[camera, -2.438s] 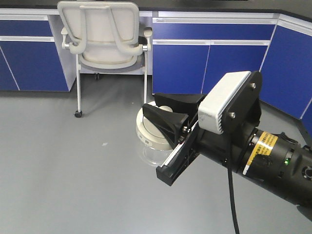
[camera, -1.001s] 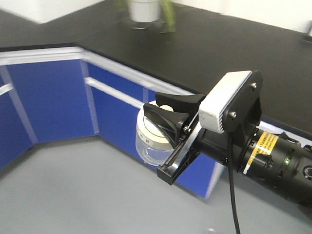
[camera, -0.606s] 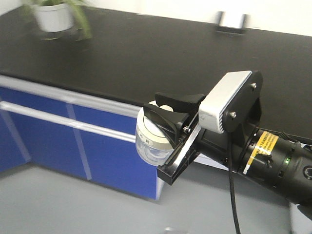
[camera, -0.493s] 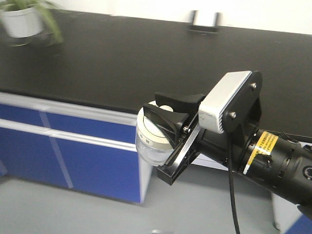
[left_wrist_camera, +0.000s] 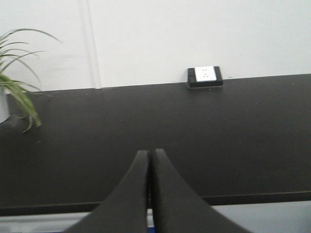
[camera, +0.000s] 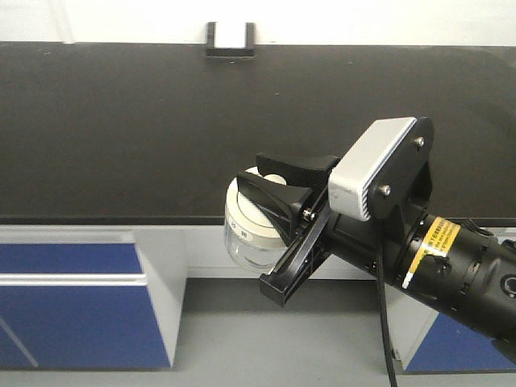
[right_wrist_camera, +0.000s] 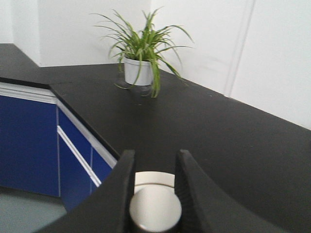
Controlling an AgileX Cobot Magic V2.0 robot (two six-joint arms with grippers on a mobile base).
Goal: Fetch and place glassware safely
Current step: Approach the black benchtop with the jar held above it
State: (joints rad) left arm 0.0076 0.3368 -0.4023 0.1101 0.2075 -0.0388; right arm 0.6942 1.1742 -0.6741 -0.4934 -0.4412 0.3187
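The glassware (camera: pixel 244 232) is a squat clear jar with a cream-white lid, hanging in the air in front of the black counter's (camera: pixel 121 129) edge. My right gripper (camera: pixel 278 184) is shut on the lid's knob, its black fingers either side of it. From the right wrist view the round knob (right_wrist_camera: pixel 155 209) sits clamped between the two fingers, with the lid rim (right_wrist_camera: pixel 154 177) just beyond; the glass body is hidden there. My left gripper (left_wrist_camera: pixel 149 153) is shut with nothing in it, pointing over the counter (left_wrist_camera: pixel 218 126).
A long black counter runs along a white wall, with blue cabinet fronts (camera: pixel 64 322) below. A wall socket box (camera: pixel 229 38) sits at the counter's back edge. A potted plant (right_wrist_camera: pixel 141 56) stands on the counter's corner, its leaves (left_wrist_camera: pixel 17 92) at the left.
The whole view has swung from the floor and a chair, past the cabinets and plant, to face the counter square on. The jar stays held in the right gripper throughout.
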